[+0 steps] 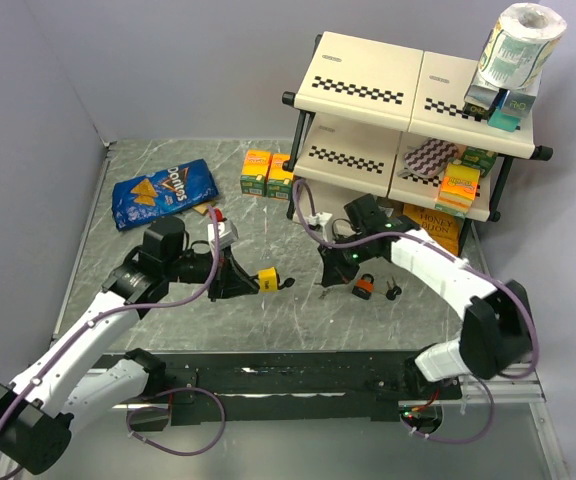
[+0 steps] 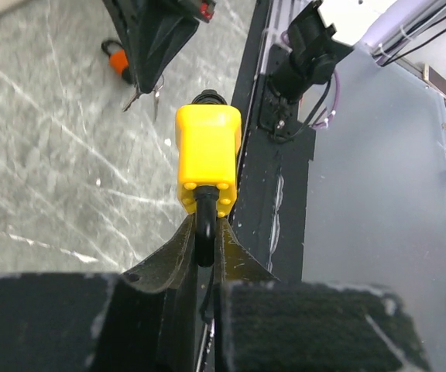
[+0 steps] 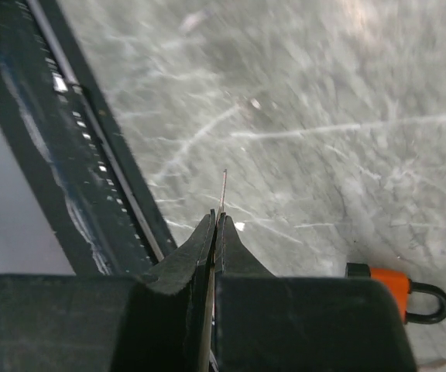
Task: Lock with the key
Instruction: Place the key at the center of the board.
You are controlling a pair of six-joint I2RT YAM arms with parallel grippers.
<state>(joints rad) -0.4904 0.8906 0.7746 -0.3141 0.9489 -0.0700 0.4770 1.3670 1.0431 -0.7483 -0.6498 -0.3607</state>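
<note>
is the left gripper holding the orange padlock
No, the left gripper clamps the yellow padlock; the orange padlock lies on the table.

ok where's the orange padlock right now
In the top view the orange padlock lies on the table right of centre, just right of the right tool; the right wrist view shows it at lower right.

The left arm [image 1: 88, 335] reaches from its base at the near left forward and to the right. Its claw [image 1: 250, 283] is closed on the black shackle of a yellow padlock [image 2: 207, 155], with both fingers [image 2: 173, 263] pressed against it. The right arm [image 1: 438, 270] bends from the near right toward the left with its wrist turned down to the table [image 1: 298, 330], and its claw [image 1: 328, 280] is closed, fingers together, on a thin key [image 3: 223, 186] that sticks out past the tips.
</note>
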